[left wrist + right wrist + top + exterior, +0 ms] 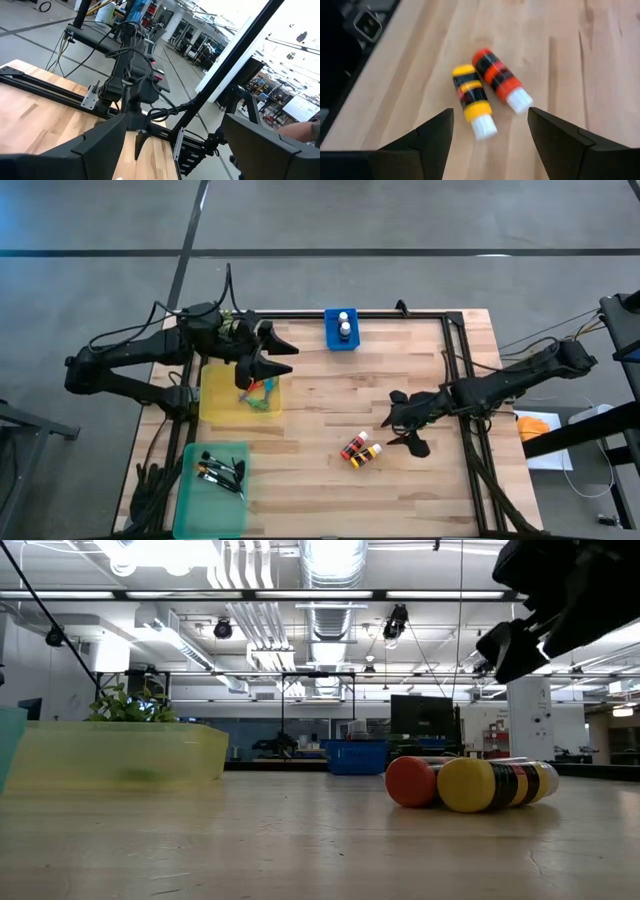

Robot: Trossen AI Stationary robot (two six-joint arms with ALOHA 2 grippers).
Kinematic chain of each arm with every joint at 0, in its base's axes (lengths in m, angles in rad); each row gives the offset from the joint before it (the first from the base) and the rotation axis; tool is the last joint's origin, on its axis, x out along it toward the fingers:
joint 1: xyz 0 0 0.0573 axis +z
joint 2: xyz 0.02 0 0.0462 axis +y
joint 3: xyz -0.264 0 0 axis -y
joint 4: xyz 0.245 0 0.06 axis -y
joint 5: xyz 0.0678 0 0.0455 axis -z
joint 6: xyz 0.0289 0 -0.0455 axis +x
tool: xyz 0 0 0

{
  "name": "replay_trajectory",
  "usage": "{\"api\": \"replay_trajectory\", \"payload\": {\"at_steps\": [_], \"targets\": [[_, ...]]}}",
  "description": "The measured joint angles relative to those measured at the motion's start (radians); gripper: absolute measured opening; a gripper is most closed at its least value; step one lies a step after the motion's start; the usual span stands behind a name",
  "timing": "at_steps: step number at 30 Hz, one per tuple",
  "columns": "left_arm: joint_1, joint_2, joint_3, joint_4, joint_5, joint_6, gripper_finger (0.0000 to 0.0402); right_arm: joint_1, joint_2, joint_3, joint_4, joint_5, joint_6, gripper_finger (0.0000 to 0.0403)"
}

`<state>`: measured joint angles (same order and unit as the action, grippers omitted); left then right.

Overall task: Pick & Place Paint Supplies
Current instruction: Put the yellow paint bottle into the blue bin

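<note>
R gripper (490, 131) fingers spread, empty, over 2 cylindrical plastic bottles (490, 90); L gripper (270, 355) spread.

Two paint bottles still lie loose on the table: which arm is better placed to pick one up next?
The right. Its gripper hangs open just beside the red bottle and yellow bottle, while the left gripper sits across the table over the yellow bin.

2 paint bottles (360, 450) — red, yellow — lying touching on table
</note>
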<state>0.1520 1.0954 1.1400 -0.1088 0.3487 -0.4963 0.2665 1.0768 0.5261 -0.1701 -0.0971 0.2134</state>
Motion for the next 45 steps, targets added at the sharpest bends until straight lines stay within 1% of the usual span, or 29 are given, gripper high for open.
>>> {"api": "replay_trajectory", "payload": {"at_steps": [5,10,15,18,23,27,29,31,34,41,45], "targets": [[0.0,0.0,0.0,0.0,-0.001,-0.008,0.0342,0.002,0.078,-0.106,0.244,0.001,0.015,0.0253],[0.0,0.0,0.0,0.002,0.0,-0.035,0.0342,0.015,0.162,-0.186,0.468,0.043,0.013,0.025],[0.0,0.0,0.0,0.007,-0.001,-0.038,0.0342,0.057,0.244,-0.246,0.687,0.073,0.031,0.0218],[-0.003,0.0,0.0,0.036,-0.025,-0.068,0.0342,0.097,0.29,-0.271,0.765,0.074,0.025,0.0194],[-0.022,0.007,0.0,0.142,-0.107,-0.114,0.0342,0.177,0.339,-0.289,0.814,0.083,0.005,0.0169],[-0.04,0.006,0.0,0.214,-0.193,-0.13,0.0342,0.222,0.348,-0.293,0.836,0.177,-0.008,0.0167],[-0.048,0.006,0.0,0.226,-0.212,-0.133,0.0342,0.235,0.341,-0.296,0.839,0.225,-0.016,0.0167],[-0.061,0.006,0.0,0.23,-0.236,-0.133,0.0342,0.242,0.324,-0.3,0.84,0.251,-0.039,0.0167],[-0.083,0.008,0.0,0.232,-0.279,-0.133,0.0342,0.244,0.318,-0.321,0.841,0.257,-0.072,0.0167],[-0.106,0.008,0.0,0.232,-0.305,-0.133,0.0342,0.241,0.34,-0.343,0.845,0.258,-0.084,0.0166],[-0.106,0.008,0.0,0.232,-0.305,-0.132,0.0342,0.211,0.341,-0.331,0.862,0.258,-0.109,0.0166]]}}
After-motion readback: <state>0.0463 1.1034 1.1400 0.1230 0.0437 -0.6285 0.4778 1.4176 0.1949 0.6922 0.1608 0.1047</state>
